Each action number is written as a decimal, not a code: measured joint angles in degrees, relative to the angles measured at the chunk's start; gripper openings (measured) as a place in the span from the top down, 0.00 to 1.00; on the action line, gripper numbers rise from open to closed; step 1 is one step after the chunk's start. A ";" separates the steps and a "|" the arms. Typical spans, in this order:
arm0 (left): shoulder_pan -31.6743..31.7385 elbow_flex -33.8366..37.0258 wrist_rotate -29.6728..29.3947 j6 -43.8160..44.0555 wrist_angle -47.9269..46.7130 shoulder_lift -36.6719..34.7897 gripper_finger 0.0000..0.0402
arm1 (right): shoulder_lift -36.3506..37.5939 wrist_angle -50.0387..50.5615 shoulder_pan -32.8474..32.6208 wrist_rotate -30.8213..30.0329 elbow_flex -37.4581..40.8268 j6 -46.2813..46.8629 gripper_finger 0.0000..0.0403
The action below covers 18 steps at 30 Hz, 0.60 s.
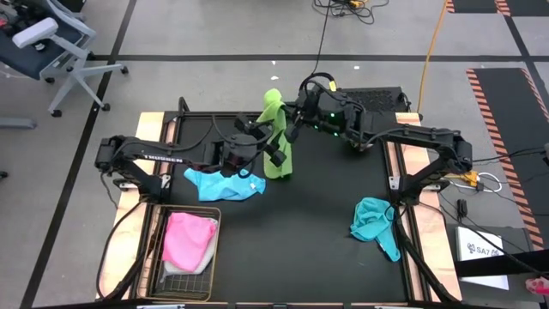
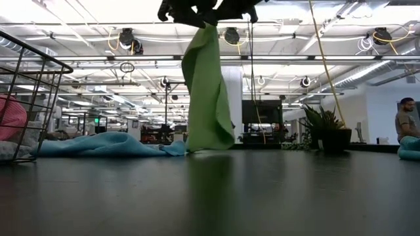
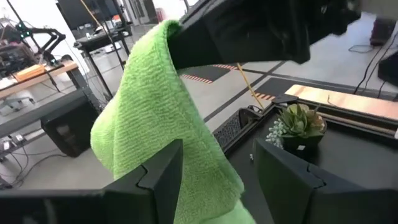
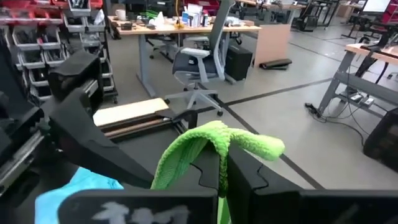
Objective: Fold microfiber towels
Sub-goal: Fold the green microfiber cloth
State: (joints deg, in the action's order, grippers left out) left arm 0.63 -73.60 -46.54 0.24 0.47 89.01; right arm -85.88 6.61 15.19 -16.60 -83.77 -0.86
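Lime green microfiber towel hangs pinched in the right gripper near the table's far edge; left gripper, spread, should next catch a free corner.

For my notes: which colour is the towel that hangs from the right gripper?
Lime green towel; the low view shows it best.

- The floor around the table is grey, crossed by dark lines; a black mat with a striped red-and-white edge lies at about 3 o'clock.
- A grey office chair on a star base stands at 10 o'clock.
- An orange cable runs across the floor at 1 o'clock.
- The ceiling is white, with open trusses, hanging cable loops and bright strip lights.
- Desks with clutter, and what seem to be shelves of bins, fill the room beyond.
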 joint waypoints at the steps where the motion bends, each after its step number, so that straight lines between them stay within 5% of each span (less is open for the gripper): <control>1: -0.01 0.00 0.00 0.33 -0.16 0.00 0.51 | -0.26 -0.22 0.08 0.00 -0.02 0.03 1.00; 14: 0.43 0.02 -5.88 0.51 -4.97 1.70 0.51 | 0.98 2.35 -2.20 0.17 0.02 -0.95 1.00; 18: 0.41 0.01 -8.03 -0.64 -4.71 1.59 0.60 | 0.91 3.96 -2.20 0.17 0.00 -0.40 1.00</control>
State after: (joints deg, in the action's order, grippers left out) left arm 1.04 -73.59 -54.57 -0.40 -4.24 90.61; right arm -84.97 10.58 12.99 -16.43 -83.77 -1.26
